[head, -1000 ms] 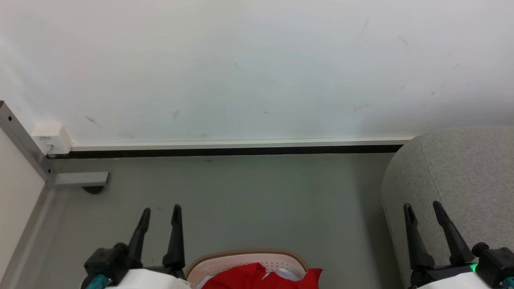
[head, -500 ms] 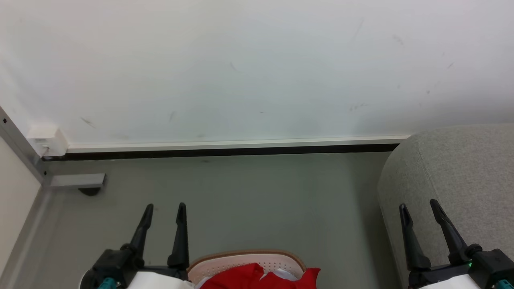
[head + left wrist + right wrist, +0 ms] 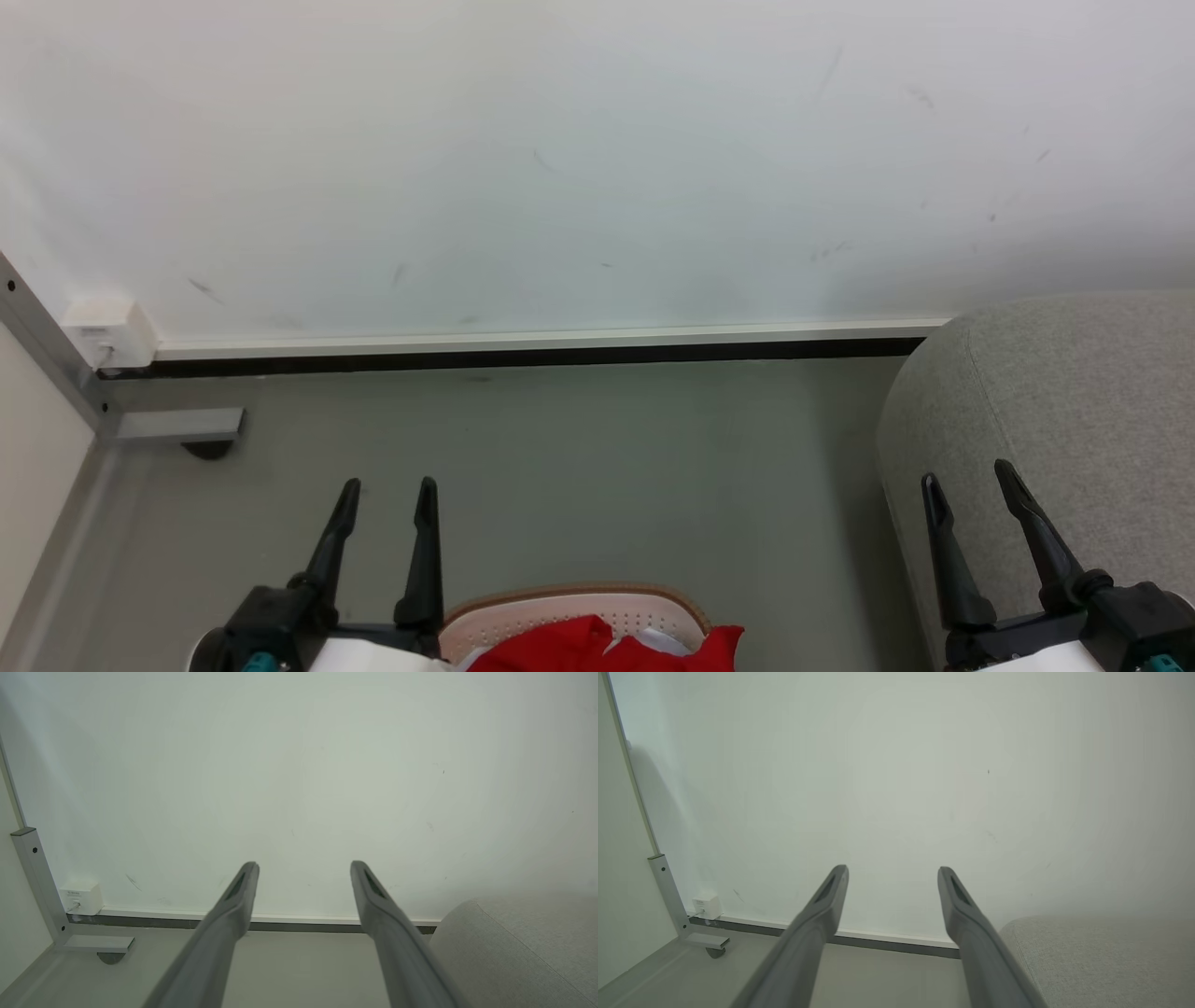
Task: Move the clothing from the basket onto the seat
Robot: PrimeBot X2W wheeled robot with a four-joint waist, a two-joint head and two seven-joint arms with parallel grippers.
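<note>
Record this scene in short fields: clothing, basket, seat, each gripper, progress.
clothing: red, piled in the basket, one bit reaching past its right rim
basket: white with a brown rim, on the floor, low between the grippers
seat: grey, on the robot's right, against the wall
left gripper: open, holding nothing
right gripper: open, holding nothing, in front of the seat's edge
progress: clothing in the basket; none seen on the seat

head view from above onto floor point(image 3: 597, 467); both wrist views low, toward shared wall point(image 3: 299, 788) and seat point(image 3: 518, 952)
</note>
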